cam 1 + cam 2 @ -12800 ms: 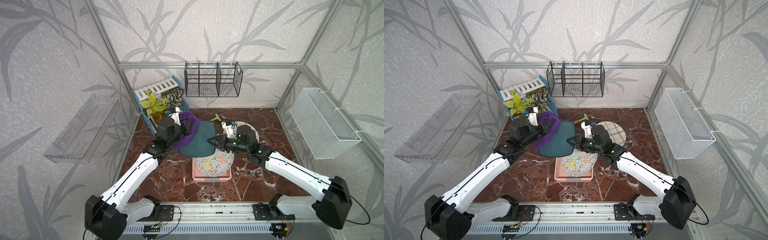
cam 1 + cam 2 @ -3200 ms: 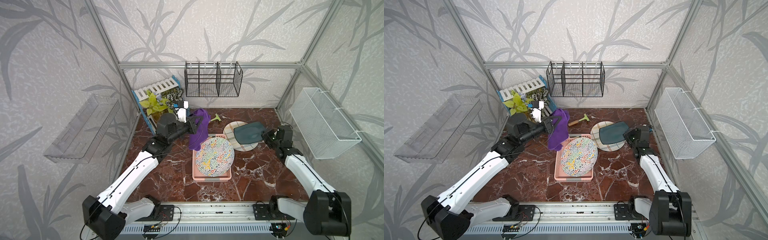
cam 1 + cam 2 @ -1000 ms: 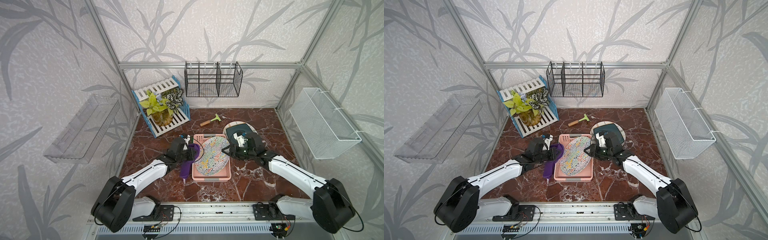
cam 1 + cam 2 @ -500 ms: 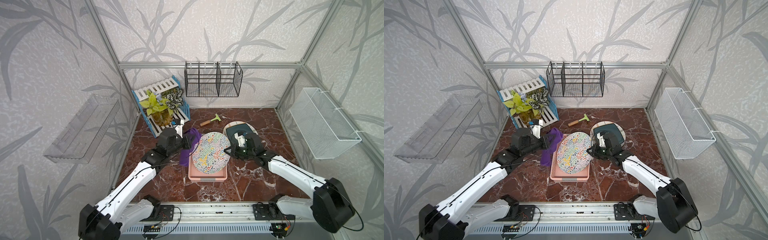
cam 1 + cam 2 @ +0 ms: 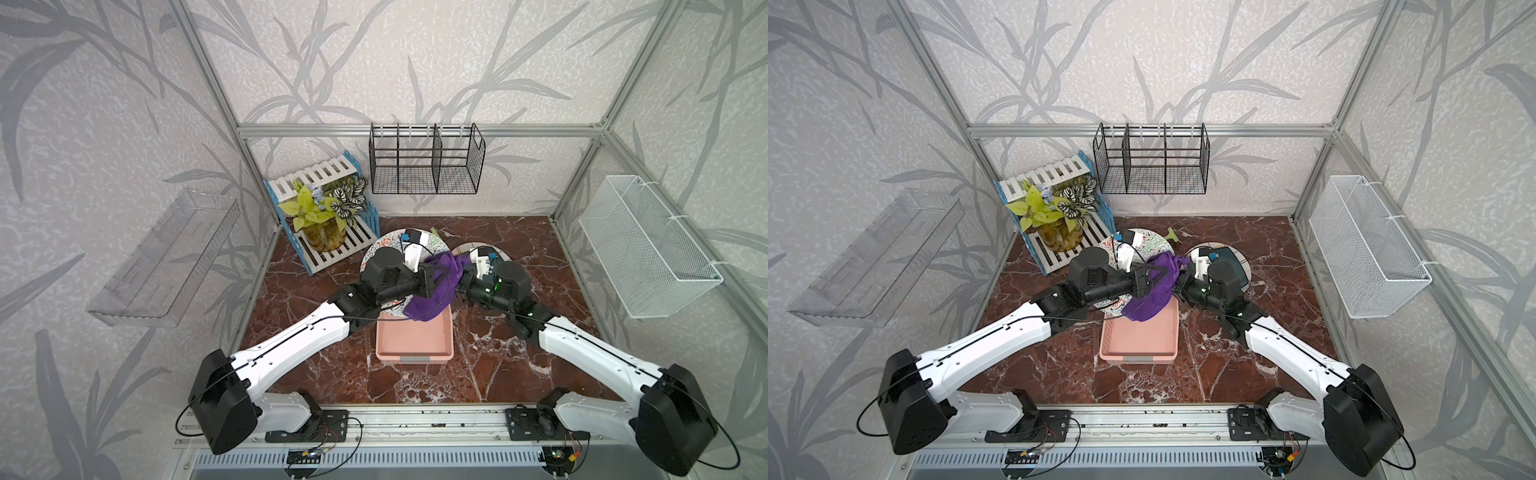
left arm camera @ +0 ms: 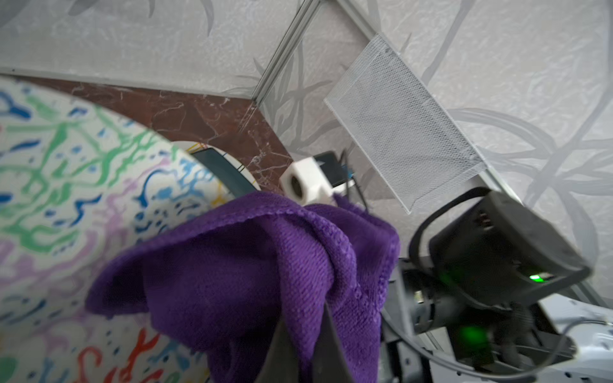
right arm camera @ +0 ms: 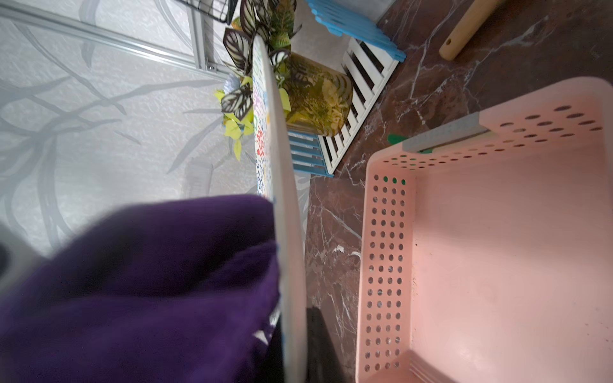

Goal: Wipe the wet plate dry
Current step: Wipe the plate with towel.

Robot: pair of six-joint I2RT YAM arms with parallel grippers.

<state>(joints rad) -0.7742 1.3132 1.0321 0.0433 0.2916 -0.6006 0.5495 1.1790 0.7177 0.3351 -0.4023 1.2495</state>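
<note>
1. Purple cloth [image 5: 432, 293] bunched mid-scene, covering much of the patterned plate [image 5: 376, 254]. Plate raised and tilted at the far end of the pink basket [image 5: 413, 338], with more of it masked by the left arm.
2. Left gripper [image 5: 432, 279] clamped tight on the cloth, its fingers [image 6: 331, 351] pinching a fold in the left wrist view.
3. Right gripper [image 5: 460, 286] just right of the cloth from above. Closed on the plate's rim [image 7: 287, 232] in the right wrist view.
4. Beyond the right wrist, only part of a second plate [image 5: 1235, 259], something dark teal on it. Cannot tell what.
5. Just the green tip of a tool [image 5: 1172, 233] past the patterned plate.
6. Underneath, red-brown marble floor [image 5: 519, 232] veined in white.
7. Around it, leaf-print walls: clear tray [image 5: 166, 257] at left, blue-and-white shelf [image 5: 353, 245] with a plant [image 5: 316, 205], black wire rack [image 5: 424, 162] at the back, white mesh basket [image 5: 648, 253] at right.
</note>
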